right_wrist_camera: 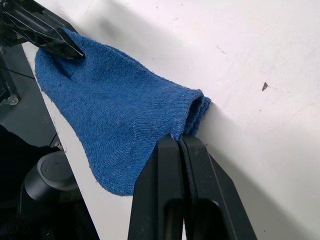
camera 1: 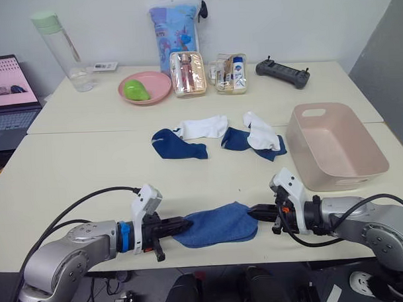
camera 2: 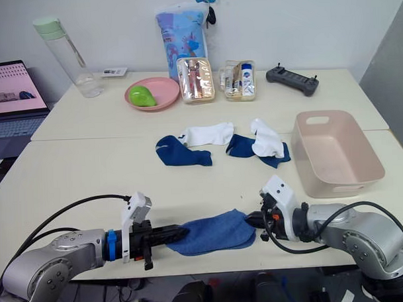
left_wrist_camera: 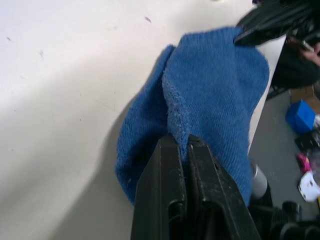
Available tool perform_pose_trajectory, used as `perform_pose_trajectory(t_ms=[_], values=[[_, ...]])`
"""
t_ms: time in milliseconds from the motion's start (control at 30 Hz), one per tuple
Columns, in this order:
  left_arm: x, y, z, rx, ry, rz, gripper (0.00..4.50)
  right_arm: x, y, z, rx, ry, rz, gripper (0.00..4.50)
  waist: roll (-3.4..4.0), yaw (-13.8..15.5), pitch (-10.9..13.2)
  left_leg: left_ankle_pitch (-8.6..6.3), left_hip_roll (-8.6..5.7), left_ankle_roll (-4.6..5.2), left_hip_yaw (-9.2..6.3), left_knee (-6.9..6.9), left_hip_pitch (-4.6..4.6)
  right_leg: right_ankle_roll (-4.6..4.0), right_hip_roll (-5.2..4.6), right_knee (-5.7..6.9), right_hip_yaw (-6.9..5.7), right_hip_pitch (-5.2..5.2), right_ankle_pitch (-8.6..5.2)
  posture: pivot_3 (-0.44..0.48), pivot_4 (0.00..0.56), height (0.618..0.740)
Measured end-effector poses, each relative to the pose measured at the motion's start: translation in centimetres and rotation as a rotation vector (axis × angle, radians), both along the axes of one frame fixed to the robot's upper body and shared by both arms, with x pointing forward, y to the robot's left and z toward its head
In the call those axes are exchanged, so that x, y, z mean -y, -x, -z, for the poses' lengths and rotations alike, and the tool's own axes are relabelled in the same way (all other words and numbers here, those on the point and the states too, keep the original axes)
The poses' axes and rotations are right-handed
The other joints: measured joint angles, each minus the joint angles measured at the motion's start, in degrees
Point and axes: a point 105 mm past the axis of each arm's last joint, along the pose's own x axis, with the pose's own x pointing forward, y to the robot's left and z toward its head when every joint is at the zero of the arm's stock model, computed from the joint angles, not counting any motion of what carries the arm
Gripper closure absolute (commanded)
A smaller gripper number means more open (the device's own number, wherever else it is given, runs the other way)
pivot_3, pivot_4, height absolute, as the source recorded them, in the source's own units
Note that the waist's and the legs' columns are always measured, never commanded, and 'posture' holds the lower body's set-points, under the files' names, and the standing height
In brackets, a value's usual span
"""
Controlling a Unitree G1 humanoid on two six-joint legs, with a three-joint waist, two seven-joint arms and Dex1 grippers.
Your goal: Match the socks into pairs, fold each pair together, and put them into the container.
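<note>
Blue socks (camera 1: 216, 225) stacked at the worktop's (camera 1: 69, 162) near edge, being pinched at opposite ends by left claw (camera 1: 184, 224) and right claw (camera 1: 252, 213), both clenched, risking layers sliding apart if tugged unevenly

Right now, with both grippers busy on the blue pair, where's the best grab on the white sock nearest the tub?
Take the white sock at its far tip, coming straight down from above. That end lies flat on bare table, clear of cloth. Its near end overlaps a dark blue sock, so a pinch there would likely lift both. The tub stands apart to its right.
</note>
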Motion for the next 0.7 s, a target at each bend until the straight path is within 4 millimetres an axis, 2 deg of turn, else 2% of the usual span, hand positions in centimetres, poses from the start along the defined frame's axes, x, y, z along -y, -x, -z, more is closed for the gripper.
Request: perform_pose_trajectory(t_ms=[267, 433, 467, 500, 567, 700], values=[[-0.3, 0.4, 1.0, -0.003, -0.041, -0.034, 4.49, 0.4, -0.3, 1.2, 0.014, 0.069, -0.010, 4.50, 0.00, 0.0, 0.0, 0.00, 0.00, 0.00, 0.01, 0.00, 0.01, 0.00, 0.01, 0.00, 0.00, 0.00, 0.00, 0.000, 0.150, 0.733], [-0.7, -0.3, 2.7, 0.024, -0.112, -0.044, 4.49, 0.3, 0.3, 2.1, -0.017, 0.088, -0.031, 4.50, 0.00, 0.0, 0.0, 0.00, -0.01, 0.00, 0.02, 0.00, 0.00, 0.00, 0.01, -0.04, 0.01, 0.01, 0.00, 0.000, 0.150, 0.733], [-0.7, -0.4, 2.8, 0.037, -0.119, -0.043, 4.04, 0.3, 0.3, 2.2, -0.019, 0.093, -0.032, 4.50, 0.00, 0.0, 0.0, 0.00, 0.00, 0.00, 0.02, 0.00, 0.00, 0.00, 0.01, -0.04, 0.01, 0.01, 0.00, 0.000, 0.150, 0.733], [-0.7, -0.4, 2.7, 0.040, -0.113, -0.038, 3.84, 0.4, 0.3, 2.2, -0.016, 0.094, -0.031, 4.04, 0.01, 0.0, 0.0, 0.00, 0.00, 0.00, 0.02, 0.00, 0.00, 0.00, 0.01, -0.04, 0.01, 0.01, 0.00, 0.000, 0.150, 0.733], [-0.8, -0.3, 2.5, 0.033, -0.083, -0.030, 3.24, 0.5, 0.2, 2.1, -0.014, 0.086, -0.022, 3.49, 0.00, 0.0, 0.0, 0.00, 0.00, 0.00, 0.00, 0.00, 0.00, 0.00, 0.01, -0.04, -0.02, 0.01, 0.00, 0.000, 0.150, 0.733], [-1.8, -0.4, 1.2, 0.047, -0.039, -0.049, 1.94, 0.8, -0.1, 1.0, 0.017, 0.038, 0.010, 2.03, 0.00, 0.1, 0.0, 0.00, 0.01, 0.00, -0.02, 0.00, -0.01, 0.00, 0.01, -0.04, -0.04, 0.01, 0.00, 0.000, 0.150, 0.733]])
